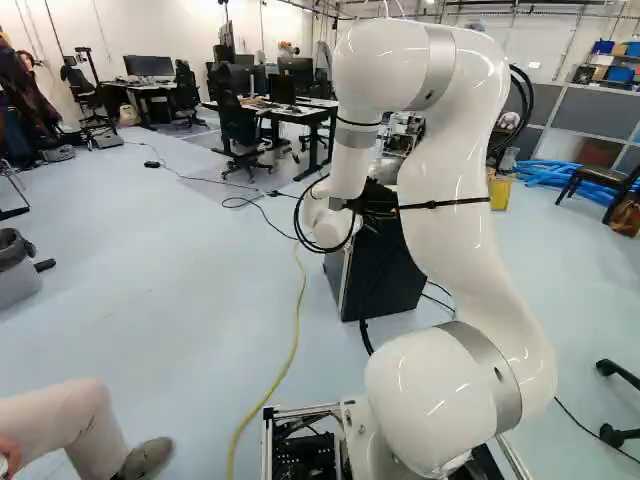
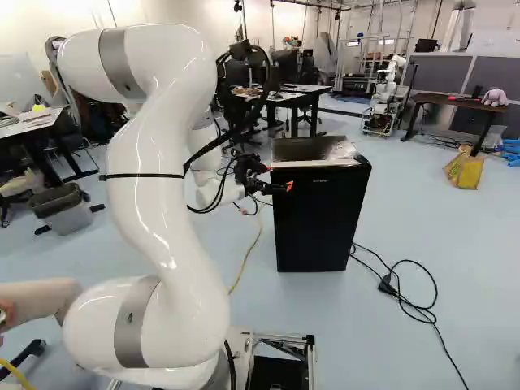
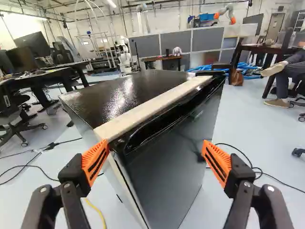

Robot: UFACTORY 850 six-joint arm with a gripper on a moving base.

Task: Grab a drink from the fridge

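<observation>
The gripper (image 3: 155, 149) stands wide open, holding nothing; ease one orange pad (image 3: 95, 161) behind the near edge of the fridge door (image 3: 174, 160), then swing gently outward.

The fridge (image 2: 321, 223) is glossy black, the floor (image 1: 180, 310) pale blue, the gripper (image 2: 279, 178) black with orange pads (image 3: 95, 161).

Glossy white, round-jointed arm (image 1: 450, 190) with grey bands (image 2: 120, 61), thin black straps (image 2: 142, 175) and looping black cables (image 2: 213, 145). The black end effector (image 2: 279, 178) has two fingers, ribbed orange pads (image 3: 96, 161) and small silvery screws (image 3: 270, 189).
</observation>
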